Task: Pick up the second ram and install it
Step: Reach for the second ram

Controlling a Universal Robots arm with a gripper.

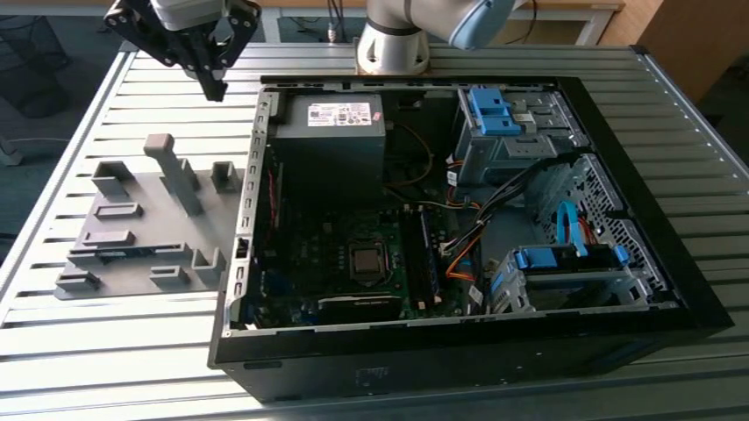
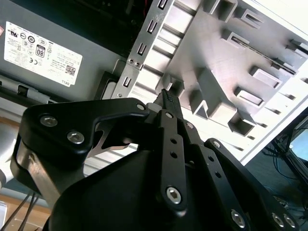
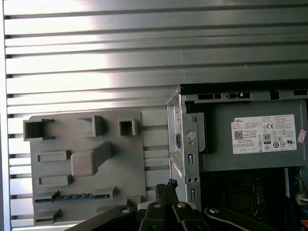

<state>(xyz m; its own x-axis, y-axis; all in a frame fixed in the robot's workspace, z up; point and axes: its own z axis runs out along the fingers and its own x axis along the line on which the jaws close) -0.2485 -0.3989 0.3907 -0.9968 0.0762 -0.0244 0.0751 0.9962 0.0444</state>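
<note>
Claw (image 1: 214,86) (image 2: 166,96) (image 3: 168,185) status: closed. The black fingers come together to one point, with no gap at the tips and nothing between them. You can check this in both wrist views. The tips touch nothing; they hang in the air, pointing down at the slatted metal table (image 1: 117,351).

Position, exterior view: you have the claw at 11 o'clock in the picture, just off the far corner of the open computer case (image 1: 690,289), at the end where the power supply (image 1: 333,132) sits. The gray fixture plate (image 1: 153,230) (image 3: 130,159) lies on the table at 9 o'clock from the case, just beside its wall. The claw is at 1 o'clock from the plate's middle, past its far edge.

Second ram (image 1: 114,254) (image 3: 72,196): it is seated in a slot of the fixture plate, toward the plate's 7 o'clock corner. It is a blue board, and the first wrist view shows its row of small dark chips. In the exterior view its long axis runs along the 9-to-3 line, a little tilted, parallel to the plate's near edge. You cannot tell whether it stands on edge or lies flat. From the claw it is at 7 o'clock, well apart, with no contact.

Further out, exterior view: the dark motherboard (image 1: 351,263) is inside the case at 6 o'clock from the power supply. One light-blue drive bracket (image 1: 492,110) is at the case's 1 o'clock, and another (image 1: 562,259) is at its 4 o'clock. The arm's base (image 1: 392,44) stands at 12 o'clock, beyond the case.
</note>
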